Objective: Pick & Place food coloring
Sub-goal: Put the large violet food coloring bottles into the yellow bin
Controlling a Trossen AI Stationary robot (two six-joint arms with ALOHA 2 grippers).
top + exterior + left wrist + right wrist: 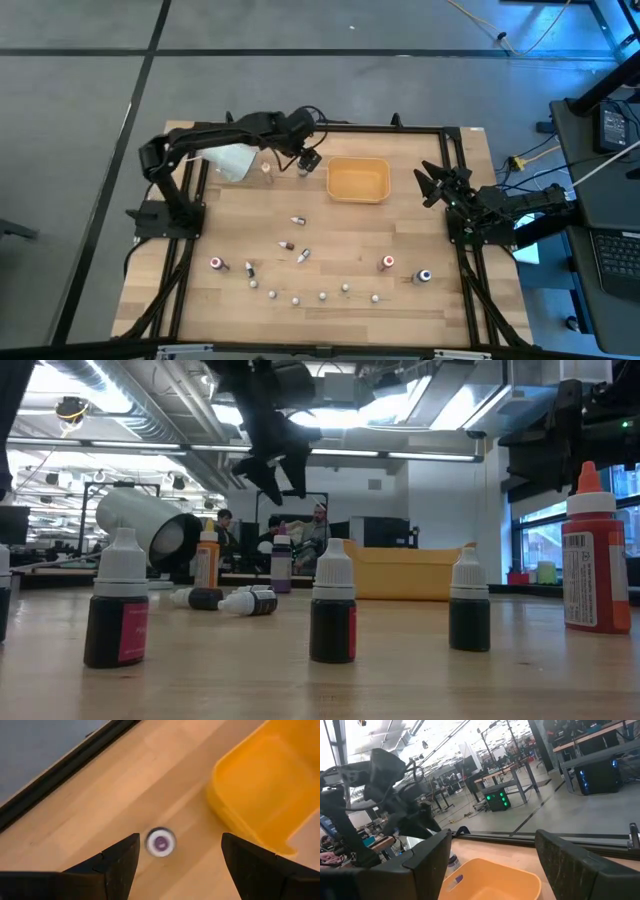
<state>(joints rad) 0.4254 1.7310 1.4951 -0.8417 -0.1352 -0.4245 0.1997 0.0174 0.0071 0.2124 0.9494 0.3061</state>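
Several tiny food coloring bottles [297,220] stand or lie scattered on the wooden table, with a row along the near edge [322,296]. One purple-capped bottle [160,842] stands upright near the far edge, beside the orange tray [358,180]. My left gripper [305,158] hangs open above this bottle, pointing steeply down. In the left wrist view its fingers [117,857] show on either side of the bottle, clear of it. The low view shows the gripper [275,470] well above the bottle [281,565]. My right gripper [432,185] waits open at the table's right side.
A white cylinder [232,162] lies on its side left of the purple bottle, with an orange-capped bottle [266,170] between them. A red bottle [386,262] and a blue-capped one [424,276] stand near right. A black frame [330,127] borders the table. People sit in the room behind [318,525].
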